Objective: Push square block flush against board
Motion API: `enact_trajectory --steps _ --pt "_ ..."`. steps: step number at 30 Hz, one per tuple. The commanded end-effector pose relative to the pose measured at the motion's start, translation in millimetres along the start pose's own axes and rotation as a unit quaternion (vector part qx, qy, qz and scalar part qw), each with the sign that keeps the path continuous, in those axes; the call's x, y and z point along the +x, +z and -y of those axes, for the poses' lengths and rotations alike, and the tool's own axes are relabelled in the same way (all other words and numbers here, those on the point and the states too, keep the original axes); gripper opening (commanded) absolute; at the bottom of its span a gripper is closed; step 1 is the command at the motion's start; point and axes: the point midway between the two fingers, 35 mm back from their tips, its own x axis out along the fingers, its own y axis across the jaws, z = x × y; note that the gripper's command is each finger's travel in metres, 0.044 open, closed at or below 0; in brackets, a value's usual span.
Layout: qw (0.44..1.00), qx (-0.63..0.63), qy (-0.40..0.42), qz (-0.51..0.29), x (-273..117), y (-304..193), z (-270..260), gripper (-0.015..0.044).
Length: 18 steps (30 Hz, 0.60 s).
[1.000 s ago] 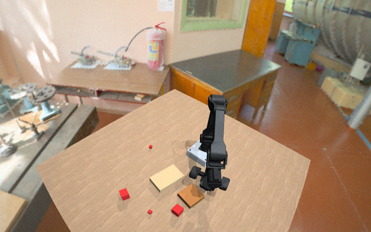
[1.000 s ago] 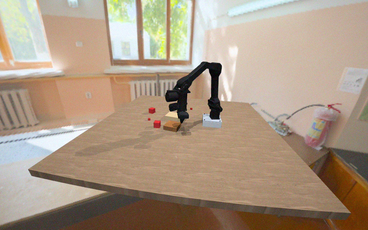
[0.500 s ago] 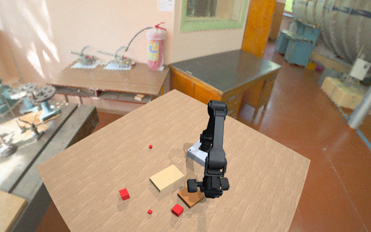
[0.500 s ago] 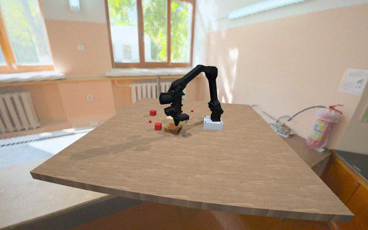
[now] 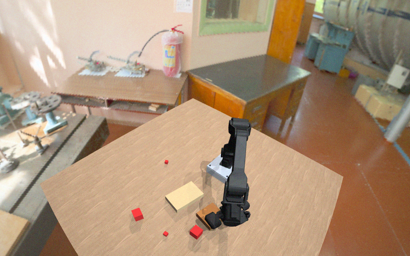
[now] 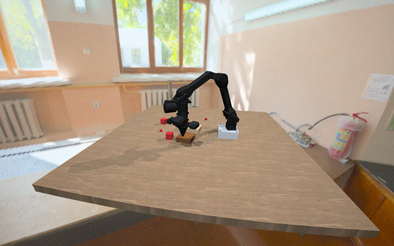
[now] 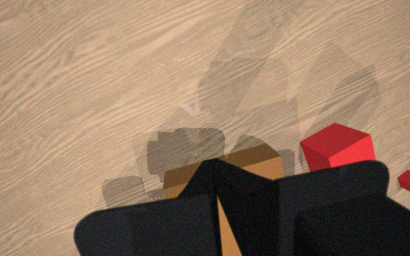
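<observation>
Square block [image 5: 204,213] [image 6: 185,138] [image 7: 260,164] beneath the closed end effector [image 5: 213,226] [image 6: 182,134] [image 7: 215,161], apart from the board [image 5: 184,195] [image 6: 197,128].

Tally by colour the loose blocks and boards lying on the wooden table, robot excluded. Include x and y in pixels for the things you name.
Red cubes, two larger [image 5: 137,214] [image 5: 195,232] and two tiny [image 5: 166,161] [image 5: 165,233]: 4
Flat orange-brown square block [image 5: 204,213] [image 6: 185,139] [image 7: 262,168]: 1
Pale yellow rectangular board [image 5: 184,195] [image 6: 197,128]: 1
Total: 6

Orange-brown square block [image 5: 204,213] [image 6: 185,138] [image 7: 262,167], pale yellow board [image 5: 184,196] [image 6: 196,128], black pincer [image 5: 213,226] [image 6: 182,134] [image 7: 211,166], wood-grained tan tabletop [image 5: 114,168] [image 6: 173,174] [image 7: 66,71].
</observation>
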Motion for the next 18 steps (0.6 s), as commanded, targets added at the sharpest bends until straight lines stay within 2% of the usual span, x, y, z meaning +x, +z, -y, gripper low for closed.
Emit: enact_trajectory --steps 1,7,11,18 --pt "0.999 -0.055 -0.002 -0.001 1 4 8 0.0" --pt "0.998 -0.057 -0.002 -0.001 4 5 8 0.0" --pt "0.998 -0.057 -0.002 -0.001 53 5 8 0.0" --pt "0.998 -0.057 -0.002 -0.001 56 4 8 0.0"
